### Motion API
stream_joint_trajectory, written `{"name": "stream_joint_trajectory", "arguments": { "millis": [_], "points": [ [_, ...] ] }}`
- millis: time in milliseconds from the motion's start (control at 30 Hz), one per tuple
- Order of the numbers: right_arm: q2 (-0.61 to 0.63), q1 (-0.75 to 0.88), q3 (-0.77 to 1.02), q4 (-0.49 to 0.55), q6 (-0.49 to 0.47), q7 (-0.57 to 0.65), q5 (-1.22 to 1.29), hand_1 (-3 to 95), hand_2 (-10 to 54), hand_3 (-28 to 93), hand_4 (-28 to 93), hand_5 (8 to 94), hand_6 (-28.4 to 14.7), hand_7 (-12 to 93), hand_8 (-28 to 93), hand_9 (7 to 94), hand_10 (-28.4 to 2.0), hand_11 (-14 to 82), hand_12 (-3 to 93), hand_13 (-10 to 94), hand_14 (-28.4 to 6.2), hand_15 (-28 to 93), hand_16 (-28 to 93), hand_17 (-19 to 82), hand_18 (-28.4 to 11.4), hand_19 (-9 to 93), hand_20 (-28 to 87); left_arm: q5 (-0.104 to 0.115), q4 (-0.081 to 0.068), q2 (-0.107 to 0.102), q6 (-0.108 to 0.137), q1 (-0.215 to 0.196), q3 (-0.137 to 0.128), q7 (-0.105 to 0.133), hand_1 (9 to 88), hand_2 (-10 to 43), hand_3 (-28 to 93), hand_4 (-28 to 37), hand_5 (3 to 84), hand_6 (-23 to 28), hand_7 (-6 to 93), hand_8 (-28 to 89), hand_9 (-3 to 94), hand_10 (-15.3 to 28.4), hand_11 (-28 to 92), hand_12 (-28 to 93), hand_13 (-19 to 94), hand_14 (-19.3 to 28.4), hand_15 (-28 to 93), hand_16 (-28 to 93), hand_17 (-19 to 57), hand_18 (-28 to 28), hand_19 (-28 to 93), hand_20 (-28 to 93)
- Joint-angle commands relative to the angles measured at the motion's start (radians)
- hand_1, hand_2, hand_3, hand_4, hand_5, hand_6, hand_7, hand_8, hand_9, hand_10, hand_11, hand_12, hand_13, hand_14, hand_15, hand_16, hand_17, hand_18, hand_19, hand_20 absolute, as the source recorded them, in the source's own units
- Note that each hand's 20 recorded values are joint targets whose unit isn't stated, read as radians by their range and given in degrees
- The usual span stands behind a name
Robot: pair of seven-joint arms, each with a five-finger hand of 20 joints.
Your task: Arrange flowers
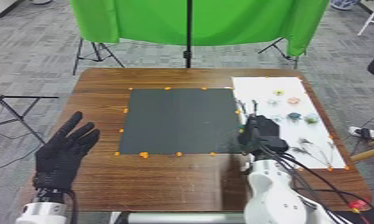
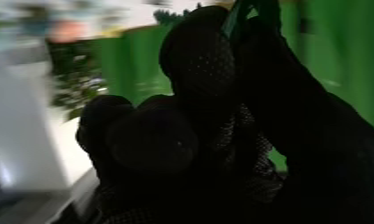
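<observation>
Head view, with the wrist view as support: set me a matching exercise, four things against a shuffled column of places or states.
1. Left hand
2. Right hand
3. White sheet
4. Green cloth

A. Under small flowers
B. Open, left of the dark sheet
C. Hanging beyond the table
D. Pinching a green sprig

Pairs: 1-B, 2-D, 3-A, 4-C

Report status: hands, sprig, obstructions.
Right hand pinching green sprig, over black sheet's right edge. Left hand open, left of sheet. Right hand hides part of that edge.
</observation>
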State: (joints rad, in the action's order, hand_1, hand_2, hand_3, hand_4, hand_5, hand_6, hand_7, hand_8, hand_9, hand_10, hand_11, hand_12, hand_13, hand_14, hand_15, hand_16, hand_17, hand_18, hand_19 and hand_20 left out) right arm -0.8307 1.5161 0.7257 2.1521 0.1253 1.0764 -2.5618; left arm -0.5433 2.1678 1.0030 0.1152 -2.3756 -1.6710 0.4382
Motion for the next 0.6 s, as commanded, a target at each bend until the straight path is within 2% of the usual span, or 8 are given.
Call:
{"name": "stream_joint_trajectory", "arguments": {
  "millis": [33,167,233,267,333,400,433,600],
  "points": [
    [-0.254,-0.315,-0.167,-0.134,0.013,-0.195,0.082,56.5,-9.5,72,-28,89.9,-4.3,22,11,92.6,-11.4,41.8,22.2,87,-6.3,71,22,55,-20.1,93,38,0.011,0.02,-0.029,0.031,-0.03,-0.014,0.006,23.3,2.8,82,-25.7,37.3,6.8,11.0,-9,34.7,19.8,22,12,21,27.2,49,-7,-11.5,28.4,51,15],
    [-0.36,-0.426,-0.245,-0.252,0.005,-0.247,0.157,56.3,-9.5,73,-28,90.1,-4.2,21,11,92.7,-11.3,42.0,21.9,87,-6.2,71,22,55,-20.1,93,38,0.019,0.015,-0.063,0.041,0.001,-0.003,0.011,23.3,2.7,82,-25.7,37.3,6.7,11.0,-9,34.6,19.8,22,12,21,27.2,49,-7,-11.5,28.3,51,15],
    [-0.403,-0.452,-0.269,-0.309,-0.017,-0.26,0.161,56.2,-9.5,73,-28,90.1,-4.1,21,11,92.7,-11.3,42.2,21.7,87,-6.3,71,22,55,-20.2,93,39,0.011,0.012,-0.061,0.034,0.021,-0.003,-0.011,23.3,2.7,82,-25.8,37.3,6.7,11.0,-9,34.7,19.9,22,12,22,27.2,49,-7,-11.5,28.3,51,15],
    [-0.429,-0.463,-0.274,-0.347,-0.029,-0.275,0.174,56.1,-9.5,73,-28,90.1,-4.0,21,11,92.7,-11.3,42.2,21.7,87,-6.2,71,22,55,-20.1,93,39,0.004,0.006,-0.051,0.028,0.04,-0.005,-0.031,23.3,2.7,82,-25.8,37.3,6.7,11.1,-9,34.7,19.9,22,12,21,27.3,49,-7,-11.5,28.3,51,15],
    [-0.464,-0.477,-0.292,-0.396,-0.056,-0.266,0.206,55.9,-9.5,73,-28,90.2,-4.0,21,11,92.8,-11.3,42.3,21.5,87,-6.2,71,22,55,-20.0,93,39,-0.004,0.003,-0.049,0.021,0.059,0.0,-0.043,23.4,2.7,82,-25.8,37.3,6.7,11.1,-9,34.7,19.9,22,12,21,27.3,49,-7,-11.5,28.3,51,15],
    [-0.479,-0.493,-0.312,-0.437,-0.088,-0.245,0.222,55.8,-9.5,73,-28,90.2,-3.8,21,11,92.9,-11.3,42.5,21.4,87,-6.1,71,22,55,-20.0,93,39,-0.009,-0.008,-0.054,0.011,0.095,0.016,-0.057,23.3,2.8,82,-25.8,37.3,6.8,11.1,-9,34.7,19.9,22,12,21,27.3,49,-7,-11.5,28.3,51,15],
    [-0.491,-0.492,-0.304,-0.449,-0.126,-0.239,0.241,55.7,-9.5,73,-28,90.3,-3.8,21,11,93.0,-11.2,42.7,21.3,87,-6.0,71,22,55,-20.0,93,40,-0.009,-0.012,-0.055,0.008,0.107,0.02,-0.059,23.3,2.8,82,-25.8,37.4,6.8,11.1,-9,34.7,19.9,22,12,22,27.3,49,-7,-11.5,28.3,51,15],
    [-0.509,-0.555,-0.377,-0.521,-0.134,-0.195,0.308,55.1,-9.5,73,-28,90.3,-3.6,21,11,93.2,-11.2,42.8,21.1,87,-6.1,71,22,55,-20.2,93,41,-0.004,-0.02,-0.074,0.008,0.137,0.03,-0.055,23.4,2.8,82,-25.6,37.3,6.8,11.1,-9,34.7,19.9,22,12,22,27.3,49,-7,-11.5,28.4,51,15]
  ]
}}
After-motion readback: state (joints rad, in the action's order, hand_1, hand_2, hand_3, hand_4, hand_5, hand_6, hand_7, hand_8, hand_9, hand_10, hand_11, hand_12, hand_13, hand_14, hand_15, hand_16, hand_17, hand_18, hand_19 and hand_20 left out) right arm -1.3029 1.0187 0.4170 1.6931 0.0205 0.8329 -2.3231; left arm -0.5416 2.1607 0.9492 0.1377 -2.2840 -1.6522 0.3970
